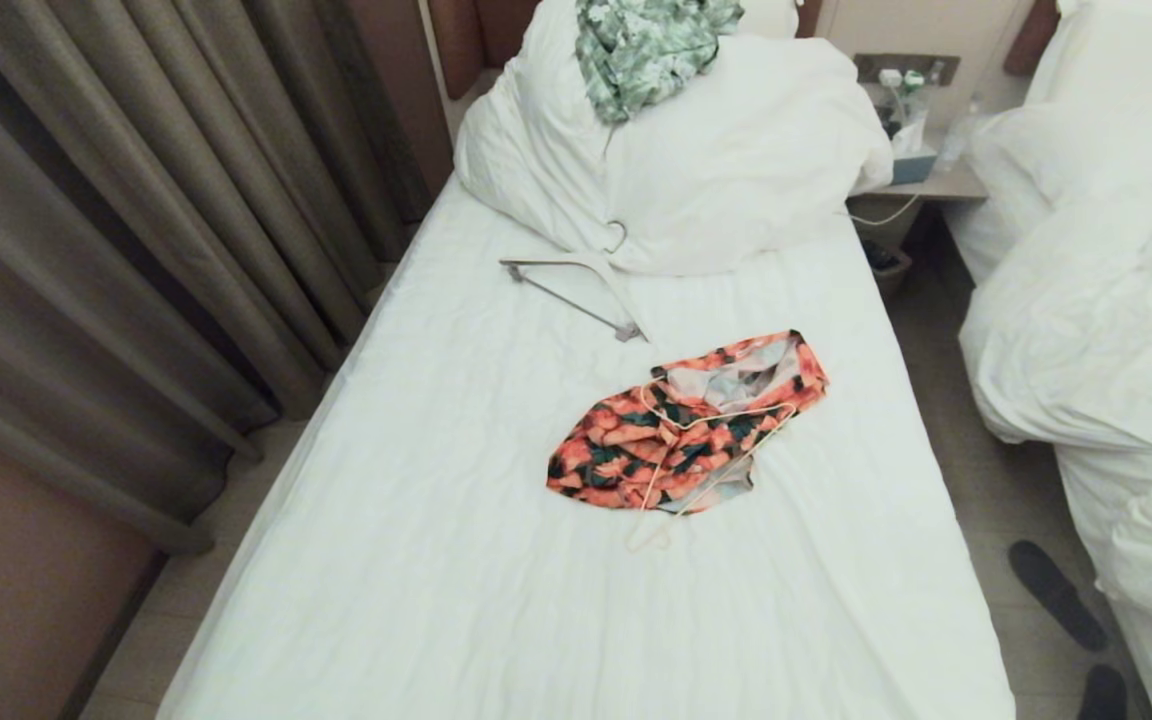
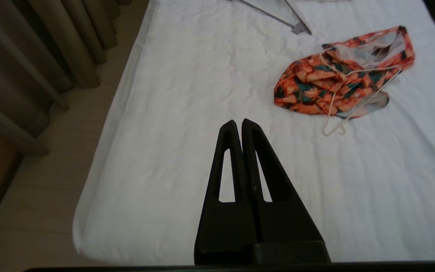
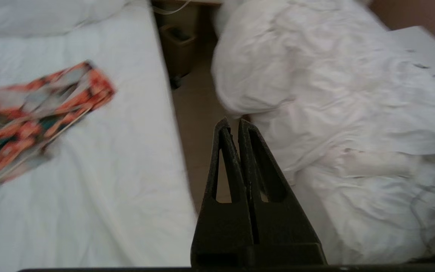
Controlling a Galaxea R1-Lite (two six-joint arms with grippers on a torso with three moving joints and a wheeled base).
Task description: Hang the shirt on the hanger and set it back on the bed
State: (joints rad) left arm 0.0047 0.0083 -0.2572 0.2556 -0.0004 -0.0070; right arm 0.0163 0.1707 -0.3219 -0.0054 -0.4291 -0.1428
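Shirt (image 1: 681, 425) untouched; both tools (image 2: 239, 121) (image 3: 231, 121) closed tight, empty.

1. No text, label, brand, number or sign can be read in any view.
2. The shirt (image 1: 681, 430), lying on the bed (image 1: 436, 560) nearer its right edge, shows only its flower print; no readable neck label is visible.
3. The small items on the nightstand (image 1: 926, 185) beyond the bed's far right corner are too small for any print to be made out.
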